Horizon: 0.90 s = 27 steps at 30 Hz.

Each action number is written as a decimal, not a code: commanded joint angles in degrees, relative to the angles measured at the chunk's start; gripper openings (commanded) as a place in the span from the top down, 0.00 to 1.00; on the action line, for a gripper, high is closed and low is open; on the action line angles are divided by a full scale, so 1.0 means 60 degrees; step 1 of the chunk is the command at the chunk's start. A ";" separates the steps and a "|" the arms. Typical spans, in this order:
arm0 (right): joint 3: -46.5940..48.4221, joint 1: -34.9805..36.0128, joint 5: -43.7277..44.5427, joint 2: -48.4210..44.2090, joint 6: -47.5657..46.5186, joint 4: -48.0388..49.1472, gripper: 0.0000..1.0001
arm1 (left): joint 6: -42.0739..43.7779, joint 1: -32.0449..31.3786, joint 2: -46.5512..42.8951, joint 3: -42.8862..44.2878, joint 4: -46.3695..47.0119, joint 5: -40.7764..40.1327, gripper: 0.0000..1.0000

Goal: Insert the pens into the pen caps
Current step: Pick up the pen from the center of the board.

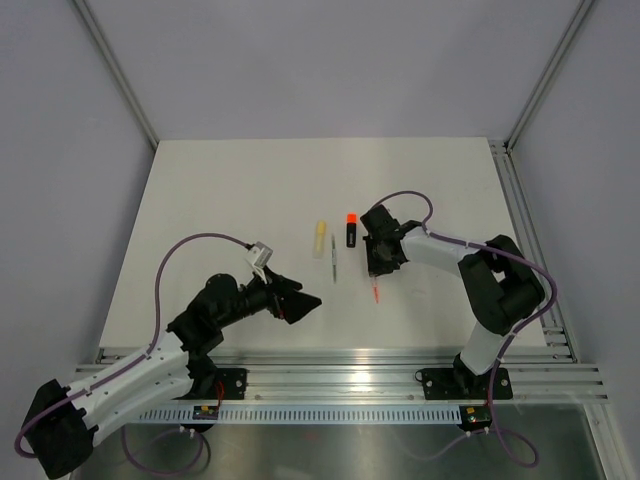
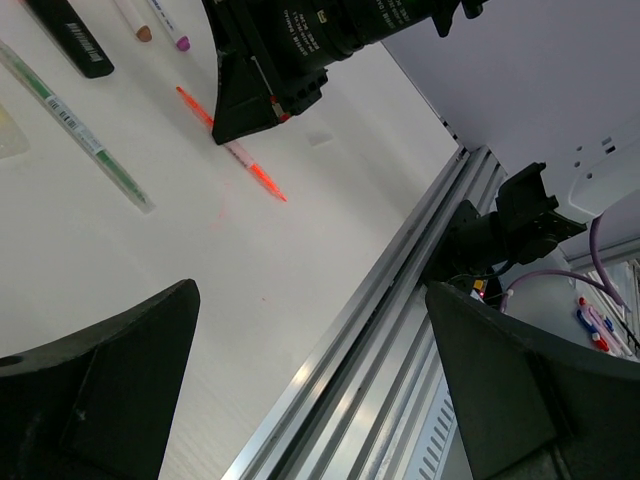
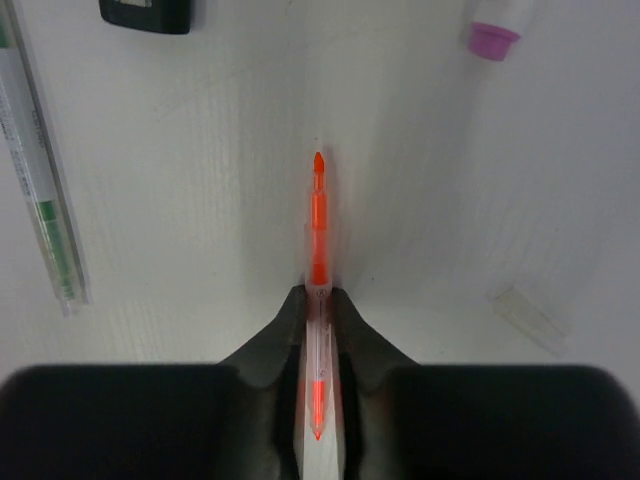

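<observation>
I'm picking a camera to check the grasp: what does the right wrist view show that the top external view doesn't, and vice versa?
Only the right wrist: the right tool with its fingers against both sides of the orange pen, a purple-tipped pen, and what looks like a clear cap. Only the top external: the left tool, away from the pens, and the yellow highlighter. Both: the orange pen, the black highlighter and the thin pen.

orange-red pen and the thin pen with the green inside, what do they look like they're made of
orange-red pen: likely translucent plastic, fairly glossy; its pale barrel lets a red core show through. green-cored pen: probably clear plastic with a smooth finish; the green refill is visible through the barrel wall.
</observation>
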 commanded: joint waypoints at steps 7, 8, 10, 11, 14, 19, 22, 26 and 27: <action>-0.0670 -0.0071 -0.0071 -0.0985 0.0246 0.0720 1.00 | -0.0124 -0.0095 0.0368 0.0195 0.0921 0.0638 0.01; -0.0991 -0.0057 -0.0260 -0.1309 0.0319 0.1114 1.00 | -0.0168 -0.0124 0.0500 0.0181 0.0994 0.0653 0.02; -0.1721 -0.0042 -0.0684 -0.2549 0.0684 0.2063 1.00 | -0.0314 -0.0198 0.0719 0.0166 0.1331 0.0697 0.05; -0.2045 -0.0027 -0.1005 -0.2978 0.0860 0.2490 1.00 | -0.0387 -0.0198 0.0996 0.0195 0.1433 0.0726 0.10; -0.3288 0.0133 -0.1901 -0.4517 0.2074 0.4389 1.00 | -0.0636 -0.0256 0.1452 0.0298 0.1872 0.0902 0.16; -0.4319 0.1596 -0.1012 -0.6100 0.3922 0.6230 1.00 | -0.1193 -0.0388 0.2418 0.0370 0.2869 0.0931 0.26; -0.4334 0.2359 -0.0423 -0.6380 0.4127 0.6507 1.00 | -0.1340 -0.0564 0.2784 0.0371 0.3425 0.0859 0.33; -0.4669 0.2785 -0.0145 -0.6674 0.4333 0.7049 1.00 | -0.1501 -0.0740 0.3225 0.0371 0.4129 0.0844 0.37; -0.4714 0.2829 -0.0144 -0.6674 0.4333 0.7123 1.00 | -0.1501 -0.0783 0.3298 0.0385 0.4202 0.0800 0.38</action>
